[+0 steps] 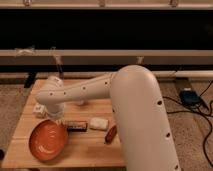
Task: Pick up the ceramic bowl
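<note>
wooden table [95, 150] on speckled floor [192, 130]

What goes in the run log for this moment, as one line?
phase: grasp | pincer: low over the wooden table, at the ceramic bowl's upper rim | bowl: tilted, being lifted by its rim | nearby: dark bar, pale block

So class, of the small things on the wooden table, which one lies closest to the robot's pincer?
The orange bowl, round and the largest item. The pincer is at its upper rim, while the dark bar, white block and red oblong thing lie further right.

White arm bent at the elbow, reaching left, tool [56, 118] low beneath the wrist
</note>
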Controlling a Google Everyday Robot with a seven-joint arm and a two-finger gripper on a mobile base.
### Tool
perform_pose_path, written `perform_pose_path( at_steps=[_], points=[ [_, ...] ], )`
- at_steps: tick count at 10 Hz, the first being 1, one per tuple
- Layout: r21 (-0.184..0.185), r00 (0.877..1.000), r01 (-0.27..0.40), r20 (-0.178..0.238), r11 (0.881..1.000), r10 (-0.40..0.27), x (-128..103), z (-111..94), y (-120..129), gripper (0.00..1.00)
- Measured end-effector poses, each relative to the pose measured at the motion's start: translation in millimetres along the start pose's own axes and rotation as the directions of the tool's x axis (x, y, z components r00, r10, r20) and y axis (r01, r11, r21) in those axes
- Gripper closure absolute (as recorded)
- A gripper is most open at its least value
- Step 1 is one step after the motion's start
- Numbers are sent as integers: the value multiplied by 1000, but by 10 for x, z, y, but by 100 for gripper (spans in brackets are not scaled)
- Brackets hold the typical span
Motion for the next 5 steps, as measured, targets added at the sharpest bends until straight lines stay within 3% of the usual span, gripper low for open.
perform_pose_path(
  at_steps=[5],
  points=[
    [-12, 997, 36, -65, 999, -37, 28, -569, -175, 100]
  ],
)
